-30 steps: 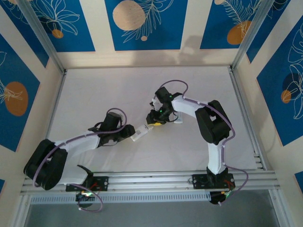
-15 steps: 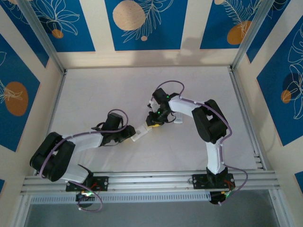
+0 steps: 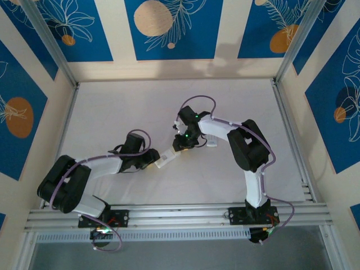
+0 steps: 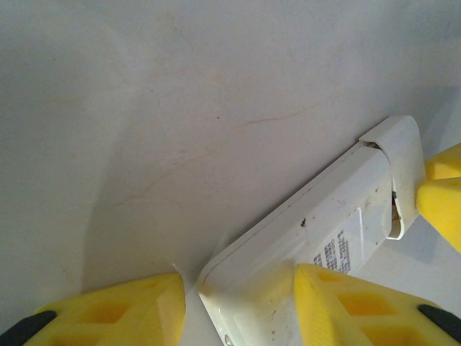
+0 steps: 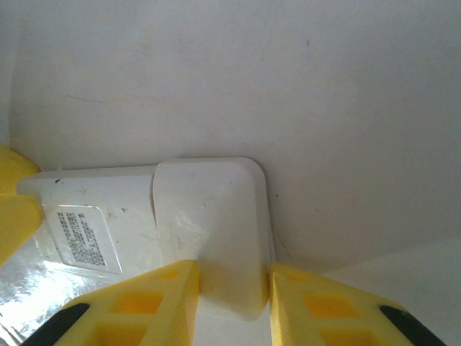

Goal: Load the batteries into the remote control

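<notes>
White remote [image 4: 302,231] | left fingers [image 4: 360,310] straddle it, grip unclear | right fingers [image 5: 137,303], nearer, pinch cover [image 5: 209,223]

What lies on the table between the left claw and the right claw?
The white remote control, seen in the top external view: the left claw straddles one end, and the right claw pinches the battery cover at the other.

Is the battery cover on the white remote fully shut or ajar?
Ajar: the white plastic battery cover sits skewed off the white rectangular remote, a gap showing along its edge.
</notes>
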Available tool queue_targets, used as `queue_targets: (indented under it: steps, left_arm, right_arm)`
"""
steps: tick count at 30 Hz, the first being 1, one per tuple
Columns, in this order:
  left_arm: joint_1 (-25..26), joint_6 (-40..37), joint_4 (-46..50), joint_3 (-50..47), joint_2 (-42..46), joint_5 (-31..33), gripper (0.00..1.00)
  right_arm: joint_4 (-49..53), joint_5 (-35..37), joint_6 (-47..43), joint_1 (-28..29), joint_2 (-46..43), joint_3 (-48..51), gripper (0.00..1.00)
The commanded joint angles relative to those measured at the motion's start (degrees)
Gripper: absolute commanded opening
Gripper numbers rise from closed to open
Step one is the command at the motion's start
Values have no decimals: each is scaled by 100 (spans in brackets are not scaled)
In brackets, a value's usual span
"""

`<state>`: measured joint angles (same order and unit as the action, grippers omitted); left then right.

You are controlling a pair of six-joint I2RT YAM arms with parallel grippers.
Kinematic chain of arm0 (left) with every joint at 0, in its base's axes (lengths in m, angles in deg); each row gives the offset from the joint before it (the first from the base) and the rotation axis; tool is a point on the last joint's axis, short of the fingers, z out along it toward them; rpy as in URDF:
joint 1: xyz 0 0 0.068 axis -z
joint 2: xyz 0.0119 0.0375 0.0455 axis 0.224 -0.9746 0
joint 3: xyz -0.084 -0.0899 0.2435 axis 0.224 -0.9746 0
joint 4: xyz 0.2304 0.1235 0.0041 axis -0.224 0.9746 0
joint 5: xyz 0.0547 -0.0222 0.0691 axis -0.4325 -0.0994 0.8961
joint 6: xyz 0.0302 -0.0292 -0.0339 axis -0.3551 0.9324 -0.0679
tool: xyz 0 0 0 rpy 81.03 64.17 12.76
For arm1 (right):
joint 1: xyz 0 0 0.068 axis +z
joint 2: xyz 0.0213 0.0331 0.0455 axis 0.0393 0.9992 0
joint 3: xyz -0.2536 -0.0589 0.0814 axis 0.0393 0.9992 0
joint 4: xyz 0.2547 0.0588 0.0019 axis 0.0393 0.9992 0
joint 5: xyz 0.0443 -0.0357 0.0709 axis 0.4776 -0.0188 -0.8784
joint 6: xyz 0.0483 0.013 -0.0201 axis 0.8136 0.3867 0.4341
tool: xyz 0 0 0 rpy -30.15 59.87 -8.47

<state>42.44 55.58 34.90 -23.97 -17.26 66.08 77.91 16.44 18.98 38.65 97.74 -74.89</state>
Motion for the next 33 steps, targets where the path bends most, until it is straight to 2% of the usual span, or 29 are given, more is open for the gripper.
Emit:
queue_targets:
  steps: [1, 12, 18, 20, 24, 27, 29, 30, 33]
  left_arm:
    - [160, 59, -935, -139, -819, -279, 46]
    - [160, -68, -954, -105, -891, -332, 44]
    - [206, -216, -1030, -95, -1056, -569, 40]
    - [215, -233, -1023, -101, -1077, -580, 39]
    - [219, -233, -956, -95, -1075, -535, 40]
    - [217, -238, -935, -105, -1081, -484, 40]
    - [215, -248, -948, -106, -1111, -502, 39]
    - [217, -268, -961, -89, -1133, -526, 39]
    - [217, -277, -972, -69, -1153, -556, 39]
  right_arm:
    - [579, 492, -176, 311, 294, 265, 30]
    - [488, 463, -40, 603, 226, 1084, 26]
    - [408, 841, 272, 991, 239, 1530, 24]
    - [610, 1128, 376, 1217, 349, 1377, 24]
    - [286, 953, 1064, 1407, 451, 1621, 25]
    - [125, 1327, 1607, 1549, 584, 1875, 26]
    - [-225, 1140, 2013, 1541, 572, 2212, 26]
    - [-494, 996, 2151, 1525, 543, 2401, 26]
    - [-396, 1233, 2305, 1587, 550, 2495, 25]
